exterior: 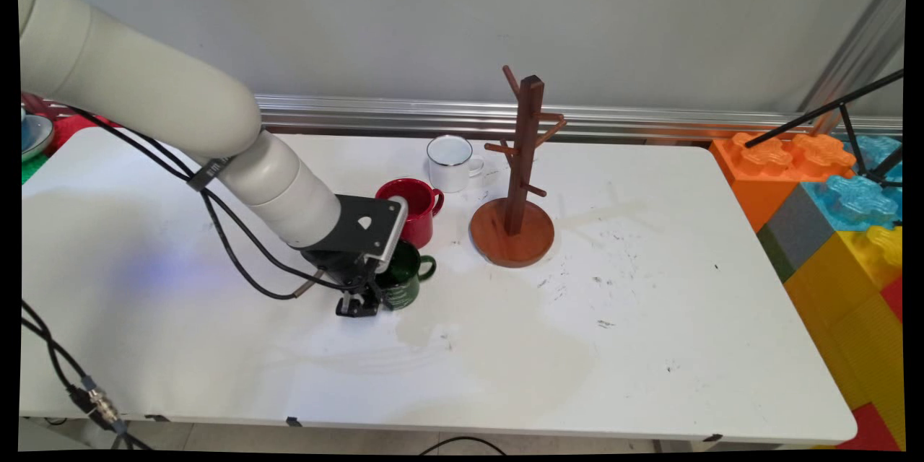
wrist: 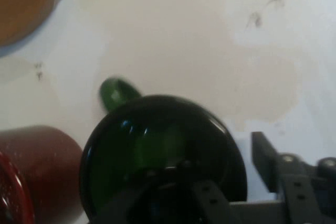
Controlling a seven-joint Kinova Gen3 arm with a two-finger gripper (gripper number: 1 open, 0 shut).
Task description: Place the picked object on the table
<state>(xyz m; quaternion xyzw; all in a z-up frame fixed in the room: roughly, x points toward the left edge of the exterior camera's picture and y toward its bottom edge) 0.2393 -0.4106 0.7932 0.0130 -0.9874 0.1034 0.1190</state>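
Note:
A dark green mug (exterior: 406,279) stands on the white table (exterior: 577,346), its handle toward the right. My gripper (exterior: 363,304) is down at the mug's left side and open. In the hand view the green mug (wrist: 157,145) fills the lower middle. One finger (wrist: 266,157) stands just outside its rim with a thin gap, and the other reaches inside; the gripper (wrist: 239,178) straddles the wall. A red mug (exterior: 417,215) (wrist: 42,166) stands right behind the green one, almost touching.
A white enamel mug (exterior: 449,162) stands behind the red one. A brown wooden mug tree (exterior: 521,159), with a round base (wrist: 23,9), stands to the right. Coloured foam blocks (exterior: 830,195) and a black tripod leg (exterior: 823,112) lie past the table's right end.

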